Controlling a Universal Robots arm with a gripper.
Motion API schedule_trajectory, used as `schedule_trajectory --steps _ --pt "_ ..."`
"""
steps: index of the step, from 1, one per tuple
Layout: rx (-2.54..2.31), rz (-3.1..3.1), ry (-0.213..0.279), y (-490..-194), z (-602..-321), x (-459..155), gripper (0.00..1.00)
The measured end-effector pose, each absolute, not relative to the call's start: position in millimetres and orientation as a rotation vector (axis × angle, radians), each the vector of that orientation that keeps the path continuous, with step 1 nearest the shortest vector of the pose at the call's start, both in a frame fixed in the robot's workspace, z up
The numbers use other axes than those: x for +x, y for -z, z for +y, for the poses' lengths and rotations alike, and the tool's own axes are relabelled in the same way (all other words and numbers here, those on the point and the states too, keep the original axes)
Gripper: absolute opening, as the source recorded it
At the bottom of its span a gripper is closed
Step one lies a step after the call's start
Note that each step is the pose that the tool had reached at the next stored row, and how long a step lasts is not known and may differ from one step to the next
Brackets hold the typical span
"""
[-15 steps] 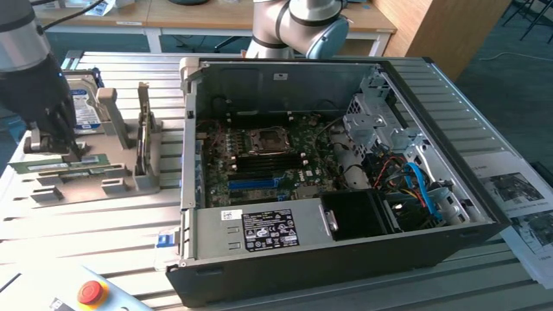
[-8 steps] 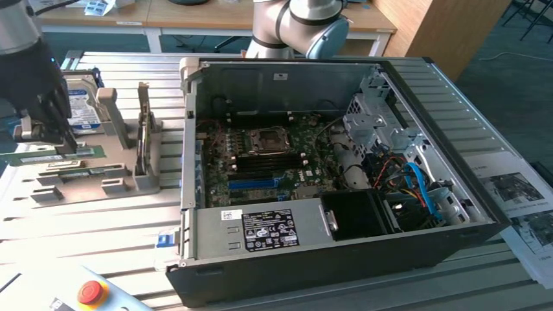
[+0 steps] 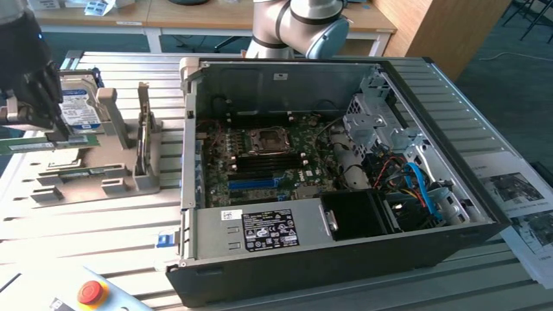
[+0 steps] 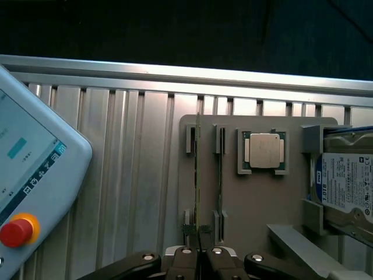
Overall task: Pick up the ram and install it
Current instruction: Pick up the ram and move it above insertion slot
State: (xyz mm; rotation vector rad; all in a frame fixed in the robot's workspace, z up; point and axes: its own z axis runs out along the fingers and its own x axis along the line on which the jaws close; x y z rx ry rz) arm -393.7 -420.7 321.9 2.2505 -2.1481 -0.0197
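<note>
Our exterior camera sits high beyond the near edge of the table (image 3: 103, 217). It looks down at a slant across the open computer case (image 3: 346, 275) towards the arm's base (image 3: 302, 23) at the far edge, taking in the scene from well back. Our wrist camera hangs close over the grey holder plate (image 4: 245, 204) and faces straight down past the gripper (image 4: 199, 236), so the ram (image 4: 197, 169) shows edge-on. Both views share that plate, the hard drive (image 4: 344, 186), the teach pendant (image 4: 35, 157) and the slotted table top around them.

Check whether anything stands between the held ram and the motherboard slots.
Yes. The open case's side wall rises between the ram, clamped in the pincer, and the black ram slots; the slots themselves look uncovered.
</note>
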Motion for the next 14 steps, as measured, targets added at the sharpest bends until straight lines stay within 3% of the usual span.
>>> schedule_trajectory --steps 14 --pt "2.251 -2.148 0.02 -372 -421 -394 0.12"
